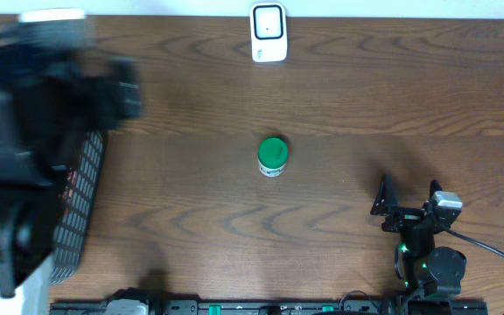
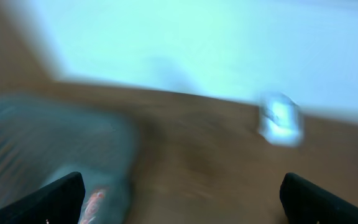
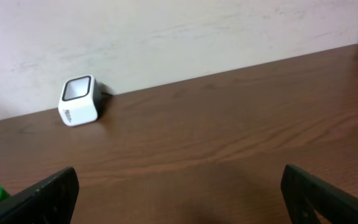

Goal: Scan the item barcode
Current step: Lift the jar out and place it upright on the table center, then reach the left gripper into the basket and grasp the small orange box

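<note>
Green-capped jar point(image 1: 272, 157) is sitting mid-scene, nearer than the white scanner point(image 1: 269, 33), and I am seeing my right gripper point(image 1: 407, 194) spread empty and, through blur, my left gripper point(image 2: 182, 193) apparently likewise.

Colour notes:
- worktop point(image 1: 191, 105): dark brown, wavy wood grain all over, darker bands running along its length.
- scanner point(image 1: 269, 32): white casing, black-framed pale window on its face.
- item point(image 1: 272, 156): bright green cap, white body below it. Its print is too small to read.
- basket point(image 1: 79, 201): dark grid mesh with pale ribs, and a reddish patch showing through.
- left arm point(image 1: 24, 131): black, blurred.
- left pincer point(image 2: 182, 199): black fingers point(image 2: 61, 198). This view is blurred, with a bluish cast.
- right pincer point(image 1: 408, 184): black, with a silver-grey block point(image 1: 447, 203) beside it.
- green light point(image 1: 403, 252) glowing on the right arm.
- cable point(image 1: 488, 249): black.
- wall point(image 3: 166, 31): off-white, faintly streaked.
</note>
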You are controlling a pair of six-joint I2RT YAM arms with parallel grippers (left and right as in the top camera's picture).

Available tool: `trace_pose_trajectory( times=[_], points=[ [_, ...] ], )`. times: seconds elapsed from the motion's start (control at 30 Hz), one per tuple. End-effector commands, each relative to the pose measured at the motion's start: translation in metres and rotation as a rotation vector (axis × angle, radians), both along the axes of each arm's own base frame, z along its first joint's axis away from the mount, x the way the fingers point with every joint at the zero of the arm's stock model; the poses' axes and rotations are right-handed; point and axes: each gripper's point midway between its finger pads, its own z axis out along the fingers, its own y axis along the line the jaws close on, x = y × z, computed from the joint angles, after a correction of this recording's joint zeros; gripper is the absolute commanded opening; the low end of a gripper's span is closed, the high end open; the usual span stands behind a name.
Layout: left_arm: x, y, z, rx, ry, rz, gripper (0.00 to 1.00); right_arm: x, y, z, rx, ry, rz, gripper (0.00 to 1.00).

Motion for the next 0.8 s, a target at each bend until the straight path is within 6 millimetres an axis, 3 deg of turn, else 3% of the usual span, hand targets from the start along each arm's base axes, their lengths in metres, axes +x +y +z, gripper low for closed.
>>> trace_pose_trajectory(
  times=[0.0,0.03,0.07,0.13,0.23,0.37,0.57,0.77],
  points=[
    [-0.032,0.096,-0.007,-0.258,-0.077,0.524,1.00,0.000,-0.003,-0.001,0.008,0.003,-0.015,0.99],
    [-0.051,0.129,-0.019,-0.343,-0.085,0.714,1.00,0.000,-0.003,-0.001,0.008,0.003,-0.015,0.99],
    [-0.060,0.144,-0.029,-0.387,-0.075,0.803,1.00,0.000,-0.003,-0.001,0.008,0.003,-0.015,0.99],
    [-0.073,0.168,-0.061,-0.488,-0.006,0.959,1.00,0.000,-0.003,-0.001,0.008,0.003,-0.015,0.99],
    [-0.084,0.188,-0.110,-0.605,0.114,1.143,1.00,0.000,-0.003,-0.001,0.008,0.003,-0.014,0.99],
    [-0.067,0.211,-0.165,-0.637,0.256,1.222,1.00,0.000,-0.003,-0.001,0.007,0.004,-0.015,0.99],
    [-0.019,0.237,-0.237,-0.666,0.423,1.223,1.00,0.000,-0.003,-0.001,0.008,0.003,-0.015,0.99],
    [0.006,0.253,-0.314,-0.676,0.584,1.250,1.00,0.000,-0.003,-0.001,0.008,0.003,-0.015,0.99]
  ],
)
